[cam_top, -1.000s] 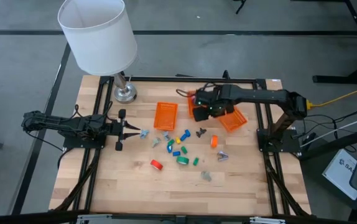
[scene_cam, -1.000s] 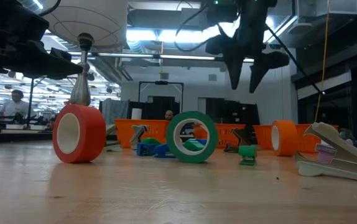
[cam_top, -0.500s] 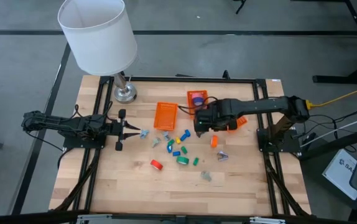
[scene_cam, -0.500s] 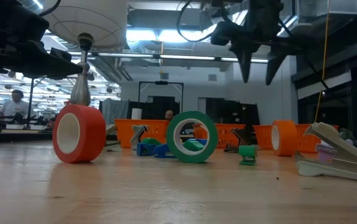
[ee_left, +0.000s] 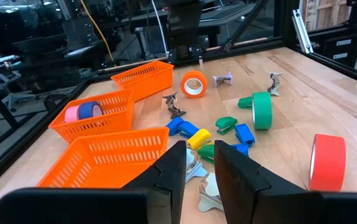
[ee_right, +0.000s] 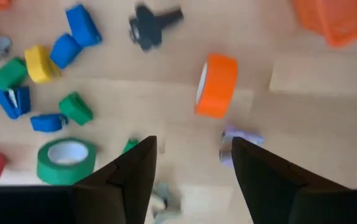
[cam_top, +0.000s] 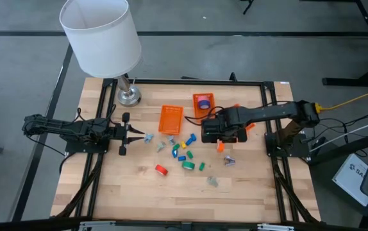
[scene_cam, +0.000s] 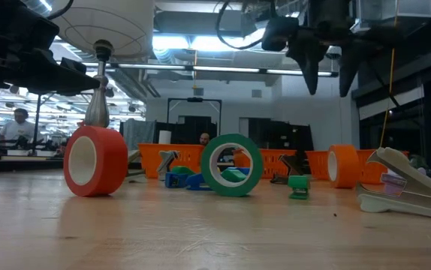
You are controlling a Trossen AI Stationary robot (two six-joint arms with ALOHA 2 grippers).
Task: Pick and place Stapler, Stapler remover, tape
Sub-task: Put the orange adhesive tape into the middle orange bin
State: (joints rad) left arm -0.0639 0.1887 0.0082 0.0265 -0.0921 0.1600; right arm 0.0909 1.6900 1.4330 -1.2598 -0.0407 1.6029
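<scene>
We see a pale wooden table (cam_top: pixel 139 192) with orange baskets (cam_top: pixel 170 119). One basket (ee_left: pixel 97 115) holds pink and blue tape rolls. Loose rolls are red (scene_cam: pixel 94 160), green (scene_cam: pixel 231 165) and orange (ee_right: pixel 216 86). Small pieces are blue (ee_right: pixel 82 25), yellow (ee_right: pixel 40 64) and green (ee_right: pixel 76 107). The lampshade (cam_top: pixel 100 35) is white.

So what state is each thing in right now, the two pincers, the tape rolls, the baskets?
Right pincer: open, empty, above the orange tape.
Left pincer: narrow gap, holding nothing visible.
Orange tape: on edge, on the table.
Red tape: on edge.
Green tape: on edge.
Basket with tape: holds pink and blue rolls.
Nearest basket: looks empty.
</scene>
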